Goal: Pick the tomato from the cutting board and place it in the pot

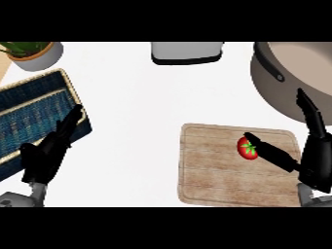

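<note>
The tomato (247, 148) sits on the cutting board (219, 180) toward its two o'clock corner, not yet lifted. The right hand (313, 155) is open around it, thumb touching the tomato's right side and fingers stretched toward twelve o'clock, seemingly set to close on it. The pot (269, 68) waits near, at one o'clock of the board. The left hand (47, 155) rests open at nine o'clock, over the basket (10, 116).
</note>
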`<state>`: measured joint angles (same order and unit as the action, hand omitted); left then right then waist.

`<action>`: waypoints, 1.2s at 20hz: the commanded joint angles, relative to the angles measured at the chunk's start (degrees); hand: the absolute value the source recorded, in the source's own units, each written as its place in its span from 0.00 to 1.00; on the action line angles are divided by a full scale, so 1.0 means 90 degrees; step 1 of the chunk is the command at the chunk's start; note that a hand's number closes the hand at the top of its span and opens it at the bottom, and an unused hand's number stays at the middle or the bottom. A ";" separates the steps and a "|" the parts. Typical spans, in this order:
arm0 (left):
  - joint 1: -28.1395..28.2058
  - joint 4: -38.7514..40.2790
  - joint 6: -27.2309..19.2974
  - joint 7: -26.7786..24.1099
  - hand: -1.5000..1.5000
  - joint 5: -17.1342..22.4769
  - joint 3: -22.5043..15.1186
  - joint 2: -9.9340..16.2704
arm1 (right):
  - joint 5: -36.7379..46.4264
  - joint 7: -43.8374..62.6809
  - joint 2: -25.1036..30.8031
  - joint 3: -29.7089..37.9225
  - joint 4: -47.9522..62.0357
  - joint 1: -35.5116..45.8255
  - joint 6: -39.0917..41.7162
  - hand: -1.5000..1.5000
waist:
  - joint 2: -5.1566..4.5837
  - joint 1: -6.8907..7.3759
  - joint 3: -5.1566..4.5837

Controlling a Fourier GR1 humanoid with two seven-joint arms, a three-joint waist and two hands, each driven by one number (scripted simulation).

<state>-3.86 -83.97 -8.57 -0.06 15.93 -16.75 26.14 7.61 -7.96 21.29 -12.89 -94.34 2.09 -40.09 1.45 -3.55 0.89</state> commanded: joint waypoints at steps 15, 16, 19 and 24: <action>0.0052 0.0209 0.0526 0.0617 0.50 0.0107 -0.0359 -0.0381 | 0.0087 0.5154 0.0727 -0.0565 -0.1047 0.0013 0.1559 0.00 | -0.0199 0.0417 -0.0104; -0.0201 0.0381 0.0521 0.0662 0.50 0.0193 -0.0219 -0.0450 | -0.0008 0.5345 0.0795 -0.0673 -0.1035 0.0032 0.1806 0.00 | -0.0211 0.0374 -0.0107; -0.0046 0.0283 0.0542 0.0621 0.50 0.0015 -0.0341 -0.0441 | -0.0086 0.5431 0.0849 -0.0764 -0.0538 0.0194 0.2199 0.00 | -0.0204 0.0444 -0.0099; -0.0054 0.0252 0.0288 0.0739 0.50 -0.0190 -0.0411 -0.0836 | 0.0000 0.4807 0.0808 -0.0556 -0.0118 -0.0135 0.2223 0.00 | -0.0176 0.0379 -0.0095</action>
<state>-6.08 -85.37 -4.76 4.66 14.96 -17.88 22.48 7.95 37.93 28.14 -18.79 -99.19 2.24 -21.66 0.66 0.06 0.85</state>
